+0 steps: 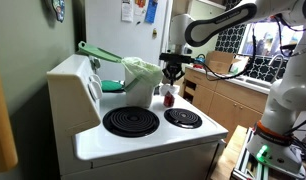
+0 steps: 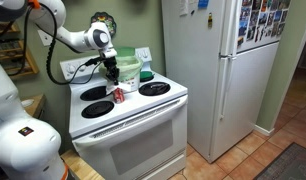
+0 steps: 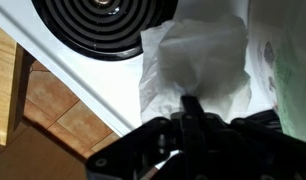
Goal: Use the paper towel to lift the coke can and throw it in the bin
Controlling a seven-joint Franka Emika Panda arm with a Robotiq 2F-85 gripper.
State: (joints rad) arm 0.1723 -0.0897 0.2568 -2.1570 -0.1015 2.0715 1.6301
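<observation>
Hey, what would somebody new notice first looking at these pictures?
The robot arm's pincer hangs shut over the white stove, apparently pinching a white paper towel. Just below it stands the red coke can, and near that sits the bin with its green bag.

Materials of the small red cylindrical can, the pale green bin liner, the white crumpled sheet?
Small red cylindrical can: probably painted metal; too small to confirm finish. Pale green bin liner: thin plastic film, crinkled, bunched over the rim. White crumpled sheet: likely paper towel, matte, soft folds.
</observation>
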